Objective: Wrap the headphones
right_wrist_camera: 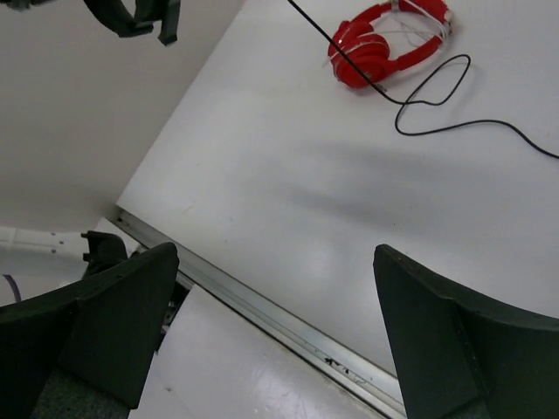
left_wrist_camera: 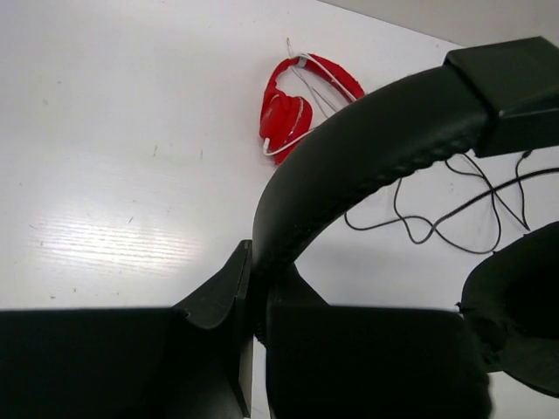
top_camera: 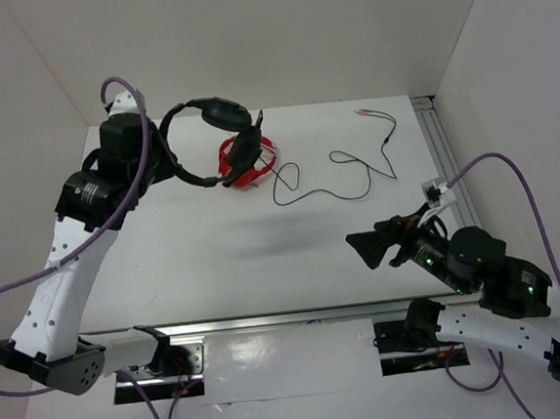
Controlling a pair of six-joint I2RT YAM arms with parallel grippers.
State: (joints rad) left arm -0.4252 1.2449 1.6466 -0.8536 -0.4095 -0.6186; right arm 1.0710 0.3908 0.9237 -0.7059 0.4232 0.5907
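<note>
"Top external puts the headphones (top_camera: 214, 110) up off the desk (top_camera: 217, 274) at the far left, hanging from our left gripper (left_wrist_camera: 253, 301). Agreed?"

"Agreed. On the left wrist view its jaws are pinched almost closed on the headband, low on the arc, so we judge the hold firm. The right gripper (top_camera: 374, 247) hangs over the near right of the desk, spread wide, with nothing between its fingers."

"So the step in hand, as we read it, is gathering the cable (right_wrist_camera: 454, 133). It drops from the headphones and trails in loose loops across the desk to the far right, where its plugs lie."

"Then we should bring the right gripper to a stretch of cable close to the headphones, not out by the plugs, so that each turn round the headband is short and taut. We should also steer clear of the red headphones (left_wrist_camera: 284, 118), which lie on the desk just below ours. The cable runs right past them and could drag them along."

"How do our headphones look?"

"Black all over. We see a thick, padded, textured headband curving in a wide arc, and a soft rounded earcup (left_wrist_camera: 515, 305) at its lower end. The cable is thin, dark and limp, and we think it likely to slip unless we pinch it squarely."
</note>
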